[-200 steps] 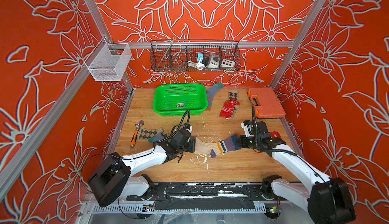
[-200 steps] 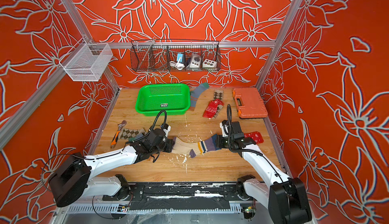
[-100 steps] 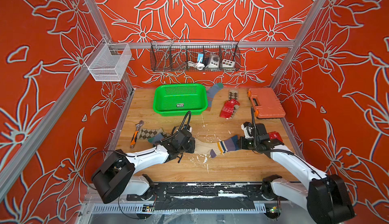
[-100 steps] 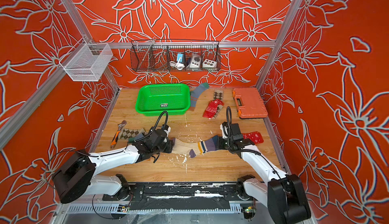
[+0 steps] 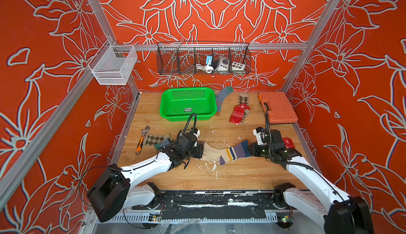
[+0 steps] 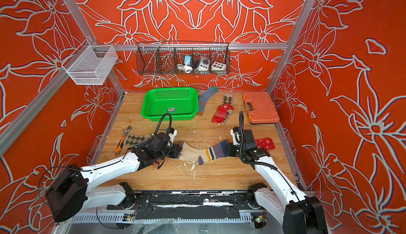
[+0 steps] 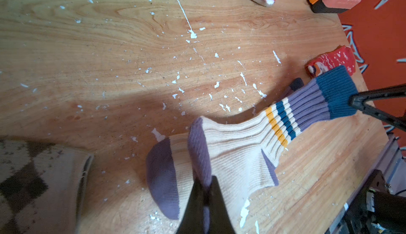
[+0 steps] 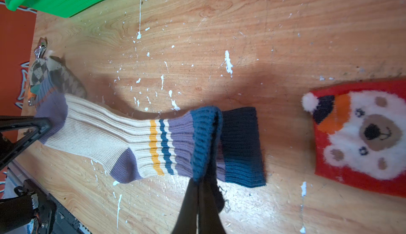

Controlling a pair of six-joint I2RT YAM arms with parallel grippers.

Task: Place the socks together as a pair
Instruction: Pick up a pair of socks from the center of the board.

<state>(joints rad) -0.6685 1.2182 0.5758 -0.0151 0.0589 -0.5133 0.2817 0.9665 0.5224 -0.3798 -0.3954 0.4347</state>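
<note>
Next to nothing has moved in the last second. Both grippers stay at the ends of the beige striped socks [image 5: 222, 153], and only the arms' elbows sit a little differently. The two striped socks lie one over the other on the wooden table [image 5: 219, 178]. They are on the robot's side of the green basket [image 5: 187, 90], off to its right and well apart from it.

The left gripper [image 5: 201, 150] has its fingers pressed together on the purple toe of the upper sock [image 7: 237, 138], pinching it into a raised fold. The toe of the lower sock [image 7: 162, 178] lies flat beside it. The right gripper [image 5: 250, 150] is clamped on the blue cuff of the same upper sock, lifted off the lower sock's cuff, which rests flat on the wood.

On the robot's side of the basket's left end, an argyle sock [image 5: 154, 139] lies over a blue sock [image 8: 45, 85], just beside a wrench [image 5: 140, 142]. A second blue sock [image 5: 222, 97] touches the basket's right side. Further right of the basket, a red snowflake sock [image 5: 238, 113] lies partly over a second argyle sock [image 5: 243, 100], and beyond them sits an orange case [image 5: 278, 108]. A red bear sock [image 5: 288, 142] lies farthest from the basket, just beside the right arm.
</note>
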